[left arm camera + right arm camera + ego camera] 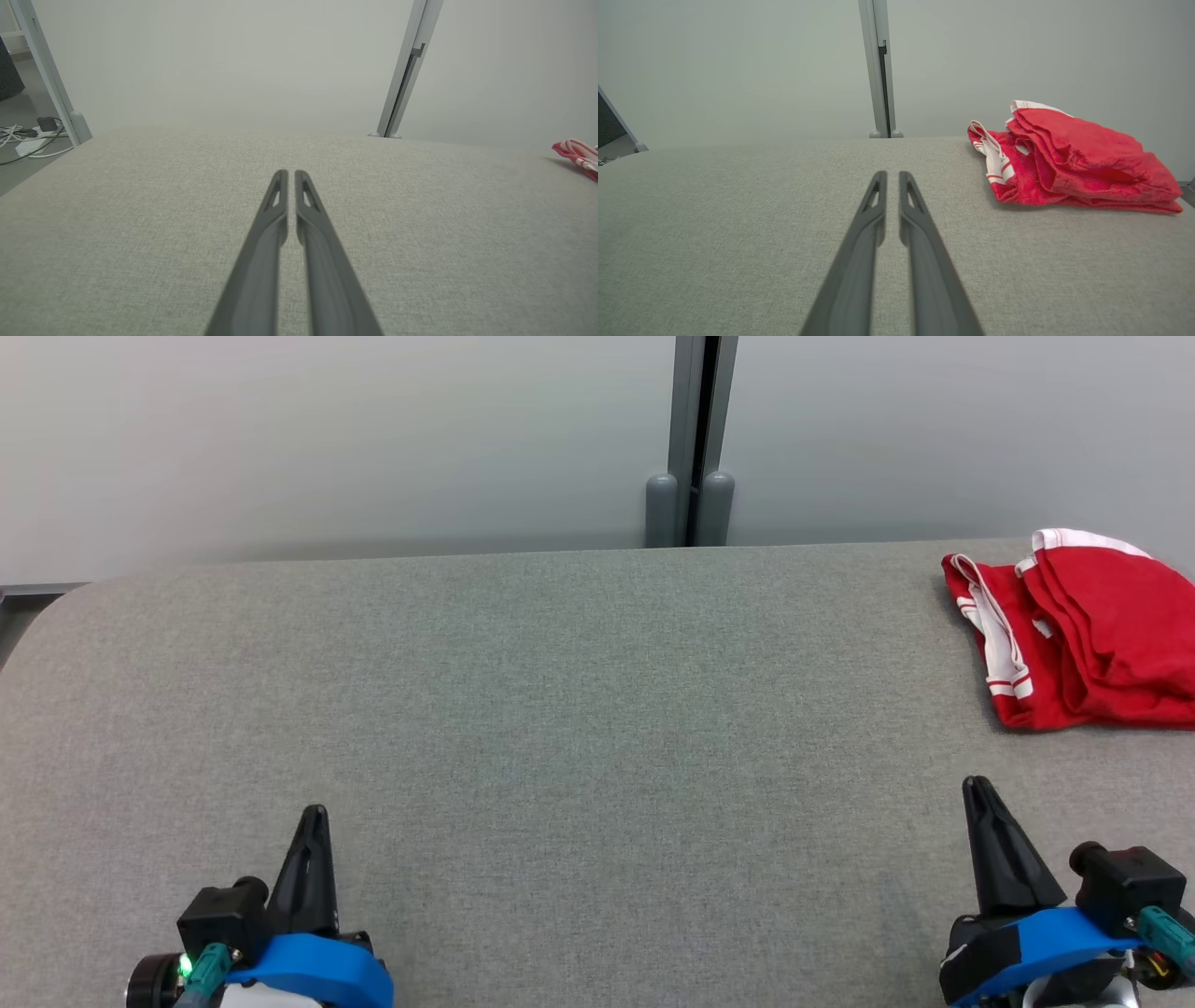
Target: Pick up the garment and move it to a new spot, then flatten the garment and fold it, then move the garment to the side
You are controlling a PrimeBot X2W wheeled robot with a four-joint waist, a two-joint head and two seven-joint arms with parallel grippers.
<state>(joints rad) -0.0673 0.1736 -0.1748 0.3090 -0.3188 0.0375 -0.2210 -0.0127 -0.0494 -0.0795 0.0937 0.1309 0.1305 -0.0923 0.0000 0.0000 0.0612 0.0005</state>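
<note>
The garment [1092,635] is red with white striped trim and lies bunched in loose folds at the far right of the grey fabric-covered table [560,691]. It also appears in the right wrist view as the red garment [1073,163], ahead and to the right of the fingers, and its edge [579,154] shows at the far right of the left wrist view. My left gripper [316,812] hovers near the front left, fingers nearly together with nothing between them [290,173]. My right gripper [976,784] sits front right, short of the garment, also shut and empty [892,175].
A pale wall runs behind the table, with a grey vertical post [691,439] at its middle. The table's left corner is rounded [47,607]. Cables and a power strip [28,135] lie on the floor beyond the left edge.
</note>
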